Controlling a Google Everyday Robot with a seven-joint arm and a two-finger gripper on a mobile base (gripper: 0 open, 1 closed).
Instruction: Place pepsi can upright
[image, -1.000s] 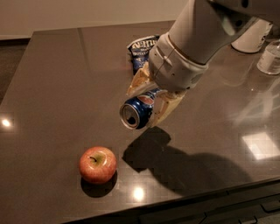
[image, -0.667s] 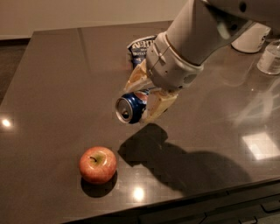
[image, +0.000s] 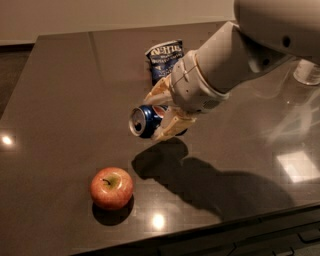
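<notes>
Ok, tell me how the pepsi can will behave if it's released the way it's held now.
The gripper, above the glossy table, holds the pepsi can on its side; released so, it would probably roll. Its smooth metal wall looks slippery and might slide in the grip. Stood on its flat end, it should stay put.

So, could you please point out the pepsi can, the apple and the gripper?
pepsi can (image: 149, 116): camera view, blue side.
apple (image: 111, 188): camera view, red skin.
gripper (image: 152, 120): camera view, midway between fingertips clasping can.
</notes>
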